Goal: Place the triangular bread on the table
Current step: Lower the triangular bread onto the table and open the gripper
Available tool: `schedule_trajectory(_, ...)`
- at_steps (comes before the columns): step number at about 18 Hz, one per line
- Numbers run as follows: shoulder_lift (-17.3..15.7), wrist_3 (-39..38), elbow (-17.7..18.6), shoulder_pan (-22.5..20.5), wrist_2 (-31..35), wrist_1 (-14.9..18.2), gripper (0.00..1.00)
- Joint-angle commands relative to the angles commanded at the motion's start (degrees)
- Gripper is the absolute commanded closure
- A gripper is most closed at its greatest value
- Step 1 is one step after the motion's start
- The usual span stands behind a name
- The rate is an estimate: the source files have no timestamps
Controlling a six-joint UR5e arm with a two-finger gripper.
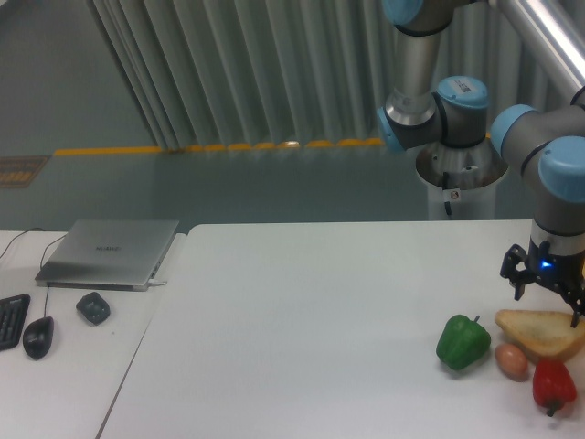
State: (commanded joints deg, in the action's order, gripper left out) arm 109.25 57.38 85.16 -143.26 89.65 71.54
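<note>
The table fills the lower centre and right of the frame, with a separate desk at lower left carrying a closed laptop, a mouse and a keyboard edge. At the right edge the triangular bread lies flat on the table, just right of the green pepper, with a small tan egg-like item and a red pepper just below it. The gripper stands directly above the bread, its fingers spread and apparently holding nothing, though contact at the right fingertip cannot be settled from this view.
</note>
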Motion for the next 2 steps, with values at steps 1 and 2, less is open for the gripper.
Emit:
schedule_trajectory(1,-0.4,1.1,0.0,0.0,0.1,0.0,0.0)
schedule_trajectory(2,-0.4,2.3,0.0,-0.1,0.1,0.0,0.0)
